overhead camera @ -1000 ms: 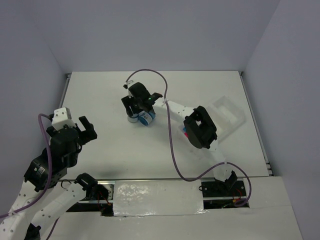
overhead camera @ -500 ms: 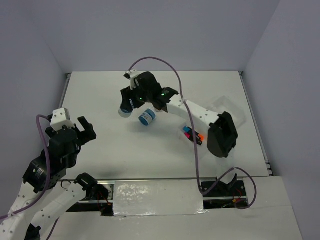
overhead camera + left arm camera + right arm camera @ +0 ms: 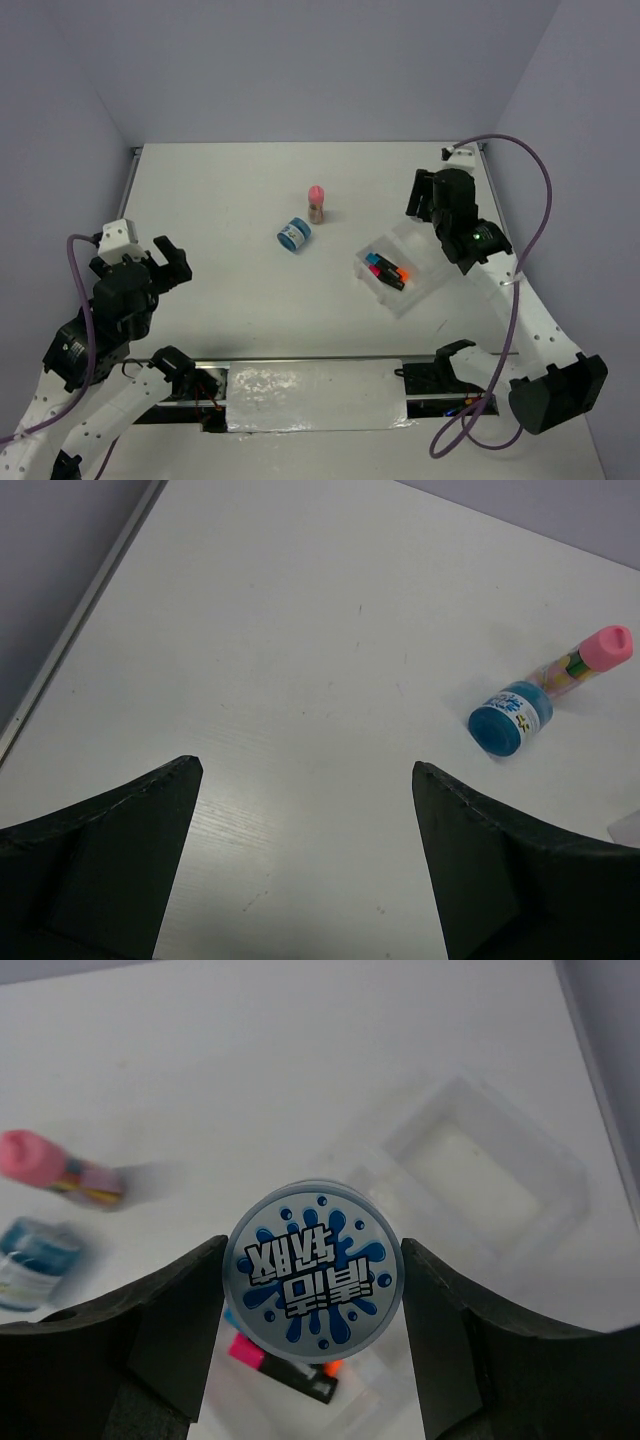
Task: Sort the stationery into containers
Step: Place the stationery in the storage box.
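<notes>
Between the fingers of the right gripper (image 3: 315, 1310), pinched by its rim: a round tub (image 3: 313, 1268), pale-edged, with blue splashes and dark lettering across its end. Held in the air over the translucent white tray (image 3: 428, 272); three markers (image 3: 386, 270) in the end compartment nearest mid-table. Out on the white table (image 3: 200, 190), a second tub (image 3: 293, 235) near the pink-capped tube (image 3: 317, 203). At the near-left, spread wide and empty: the left gripper (image 3: 160, 258). Plain lilac-grey walls all round.

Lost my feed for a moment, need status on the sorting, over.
Left gripper open, empty. Right gripper shut on a patterned tub over the tray. Second tub and pink-capped tube loose on table. Nothing blocking the drop.
</notes>
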{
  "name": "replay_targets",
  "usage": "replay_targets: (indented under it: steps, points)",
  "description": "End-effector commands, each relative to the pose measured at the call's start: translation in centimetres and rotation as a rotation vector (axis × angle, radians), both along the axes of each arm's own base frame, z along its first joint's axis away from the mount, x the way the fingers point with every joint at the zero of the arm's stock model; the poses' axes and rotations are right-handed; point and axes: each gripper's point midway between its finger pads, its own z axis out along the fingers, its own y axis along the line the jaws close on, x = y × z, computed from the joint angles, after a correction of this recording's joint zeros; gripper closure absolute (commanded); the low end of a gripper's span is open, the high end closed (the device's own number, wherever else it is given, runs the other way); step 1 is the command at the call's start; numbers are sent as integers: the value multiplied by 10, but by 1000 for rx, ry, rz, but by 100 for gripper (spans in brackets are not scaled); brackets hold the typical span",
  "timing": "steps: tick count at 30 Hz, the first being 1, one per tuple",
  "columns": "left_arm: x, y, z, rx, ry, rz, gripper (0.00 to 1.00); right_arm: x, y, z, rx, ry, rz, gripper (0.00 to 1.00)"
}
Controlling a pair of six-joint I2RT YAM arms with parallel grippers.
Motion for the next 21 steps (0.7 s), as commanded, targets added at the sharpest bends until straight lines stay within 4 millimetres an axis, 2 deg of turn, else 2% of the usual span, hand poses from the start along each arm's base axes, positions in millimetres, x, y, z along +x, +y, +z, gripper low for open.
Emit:
replay_targets:
  steps: [1, 4, 9, 13, 21]
  points:
    - [4, -3, 6, 1, -24, -12, 1, 5, -36, -16, -18, 15, -164, 75]
    - [3, -2, 7, -4, -33, -13, 1, 20, -45, -40, -9, 77, -185, 75]
    - [4, -4, 6, -2, -30, -21, 1, 42, -38, -71, 14, 138, -175, 74]
    - [6, -6, 5, 1, -25, -28, 1, 48, -33, -99, 24, 199, -173, 73]
    - [9, -9, 4, 8, -14, -41, 1, 49, -36, -116, 28, 205, -193, 65]
